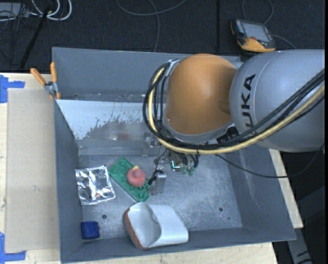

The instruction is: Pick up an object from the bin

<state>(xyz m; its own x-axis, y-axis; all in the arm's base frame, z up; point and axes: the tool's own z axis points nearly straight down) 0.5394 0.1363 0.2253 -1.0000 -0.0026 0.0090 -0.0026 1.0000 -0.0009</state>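
The gripper (157, 180) hangs low under the arm's orange cover (200, 95), near the middle of the bin (230, 202); whether it is wide or narrow cannot be told; a flat green piece (120, 172) bearing a pink round knob (135, 176) lies just beside it at nine o'clock; farther at nine o'clock lies a crumpled silver foil packet (95, 185); a white cup (158, 227) lies at six o'clock; a small blue block (89, 230) lies at seven o'clock.

This is a robotics lab. An industrial KUKA arm (274, 103) hangs over a grey metal bin (98, 76). Loose cables (58, 7) lie on the dark floor.
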